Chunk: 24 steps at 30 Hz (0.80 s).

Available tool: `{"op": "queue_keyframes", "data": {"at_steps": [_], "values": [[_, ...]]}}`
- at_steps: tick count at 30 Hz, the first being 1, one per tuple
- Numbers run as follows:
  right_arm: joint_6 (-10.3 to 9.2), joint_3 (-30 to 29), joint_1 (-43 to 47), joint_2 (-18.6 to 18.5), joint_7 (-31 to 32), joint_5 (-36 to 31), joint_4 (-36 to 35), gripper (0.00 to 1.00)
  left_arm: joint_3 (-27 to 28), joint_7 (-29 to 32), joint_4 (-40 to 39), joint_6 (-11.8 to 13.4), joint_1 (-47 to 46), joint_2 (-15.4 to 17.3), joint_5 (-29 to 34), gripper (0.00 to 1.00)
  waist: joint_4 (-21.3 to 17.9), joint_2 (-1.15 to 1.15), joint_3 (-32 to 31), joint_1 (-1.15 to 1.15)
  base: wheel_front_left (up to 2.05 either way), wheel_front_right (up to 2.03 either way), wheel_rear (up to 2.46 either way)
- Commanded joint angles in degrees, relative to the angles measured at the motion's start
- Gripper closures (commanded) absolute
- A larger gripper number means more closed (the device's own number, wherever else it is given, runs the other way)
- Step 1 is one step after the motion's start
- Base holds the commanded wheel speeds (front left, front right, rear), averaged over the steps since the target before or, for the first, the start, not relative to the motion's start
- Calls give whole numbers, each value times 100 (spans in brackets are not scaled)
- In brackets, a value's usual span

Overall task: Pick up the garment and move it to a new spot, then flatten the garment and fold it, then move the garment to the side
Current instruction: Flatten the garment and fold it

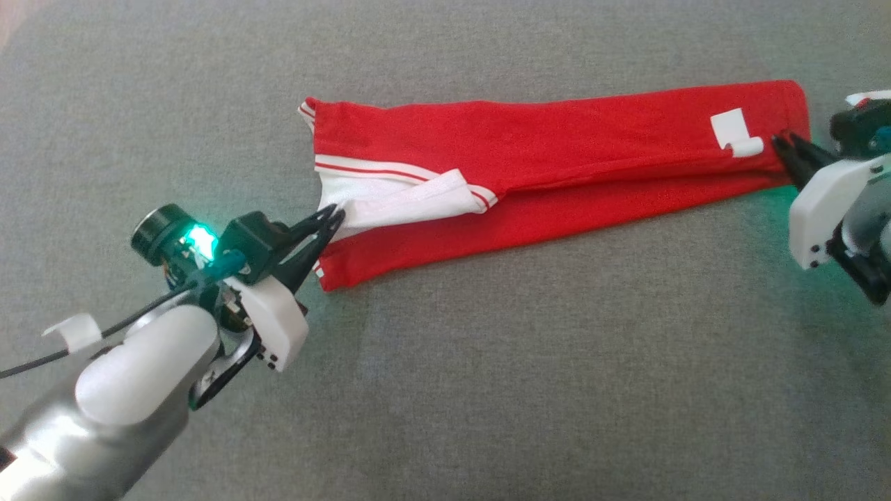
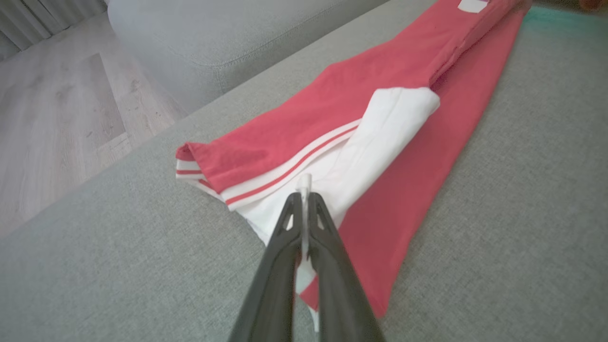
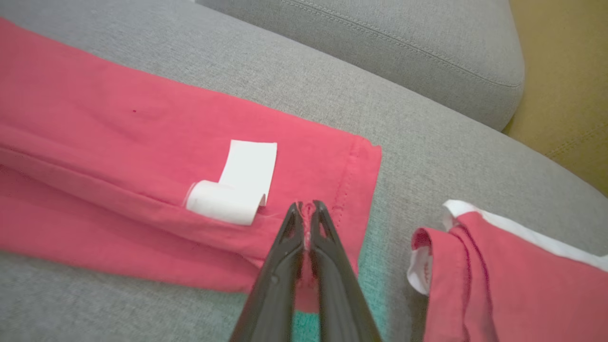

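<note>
**Long red strip held at both ends, its axis running left to right**

The red fabric garment with white striped trim (image 1: 557,160) lies as a long narrow band on the grey woven sofa seat (image 1: 487,390). Its long axis runs across the head view from left to right. The left pincer (image 1: 336,214) meets it at the left end, fingers together and clamped on the white panel there; the left wrist view shows a sliver of white cloth squeezed between the tips. The right pincer (image 1: 781,144) is clamped on the red hem at the opposite end, just beside a curled white label (image 1: 734,132). Each arm sits at its own end with the band flat on the seat between them. A fold would likely carry one end along that axis toward the other. A second red-and-white cloth (image 3: 498,275) lies near the right end, apart from the hem
</note>
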Motion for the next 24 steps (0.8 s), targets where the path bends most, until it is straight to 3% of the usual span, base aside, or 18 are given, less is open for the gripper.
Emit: {"op": "queue_keyframes", "data": {"at_steps": [1, 5, 6, 7, 8, 10, 16, 19, 24], "values": [[-5, 71, -134, -199, 1, -39, -28, 100, 192, 34, -144, 29, -176, 211, 1, 100, 32, 0, 60, 0, 0, 0, 0], [-5, 318, -252, -247, 17, -127, 185, 100, 117, 155, -201, -51, -157, 173, -64, 100, 46, 0, 121, 0, 0, 0, 0], [-5, 388, -281, -257, -11, -168, 223, 76, 107, 183, -215, -70, -145, 161, -99, 100, 44, 0, 124, 0, 0, 0, 0], [-5, 408, -307, -253, -52, -172, 279, 0, 102, 214, -224, -80, -131, 153, -135, 100, 38, 0, 119, 0, 0, 0, 0], [-5, 401, -325, -228, -88, -139, 339, 0, 93, 231, -229, -76, -124, 155, -140, 100, 25, 0, 98, 0, 0, 0, 0], [-5, 333, -357, -156, -204, 15, 407, 0, 98, 157, -253, 6, -129, 171, -67, 0, -12, 0, 39, 0, 0, 0, 0], [-5, -111, -489, 14, -763, 553, 406, 0, 360, -171, -215, 310, -164, 156, -105, 0, -127, 0, -204, 0, 0, 0, 0], [-5, -514, -577, 221, -1341, 947, 194, 0, 794, -670, -243, 744, -180, 48, -245, 0, -236, 0, -470, 0, 0, 0, 0], [-5, -1177, -605, 688, -1765, 1198, -219, 0, 1531, -1394, -326, 1404, -64, -195, -475, 0, -372, 0, -786, 0, 0, 0, 0]]}}
